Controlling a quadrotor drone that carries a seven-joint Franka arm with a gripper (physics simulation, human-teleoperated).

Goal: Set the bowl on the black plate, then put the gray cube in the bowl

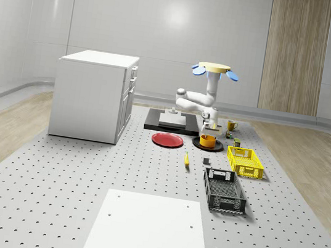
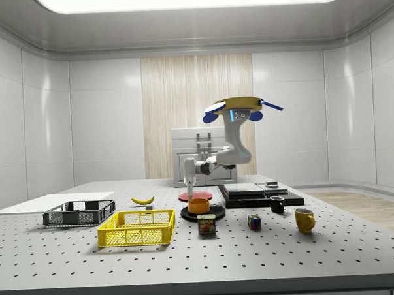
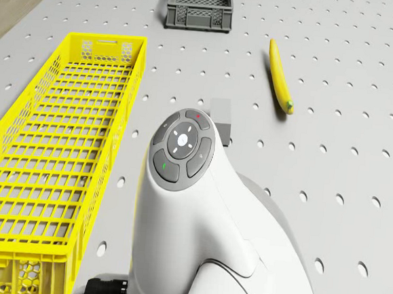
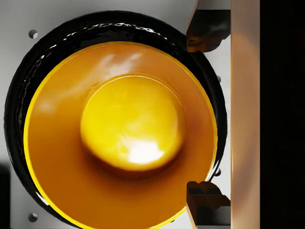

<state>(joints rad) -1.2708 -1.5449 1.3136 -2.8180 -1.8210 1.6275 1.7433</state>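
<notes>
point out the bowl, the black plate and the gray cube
bowl (image 4: 128, 138), wrist view, inner bottom
black plate (image 4: 19, 90), wrist view, rim beside the bowl
gray cube (image 3: 222, 113), drone view, top face

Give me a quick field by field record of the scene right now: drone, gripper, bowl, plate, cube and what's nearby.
drone: in the air above the table, near the black plate
gripper: just above the bowl, arm reaching down
fingers: spread at the bowl's rim
bowl: orange, upright, sitting on the black plate, empty
black plate: on the table, under the bowl
gray cube: on the table, between yellow crate and banana
yellow crate: beside the plate
banana: on the table
</notes>
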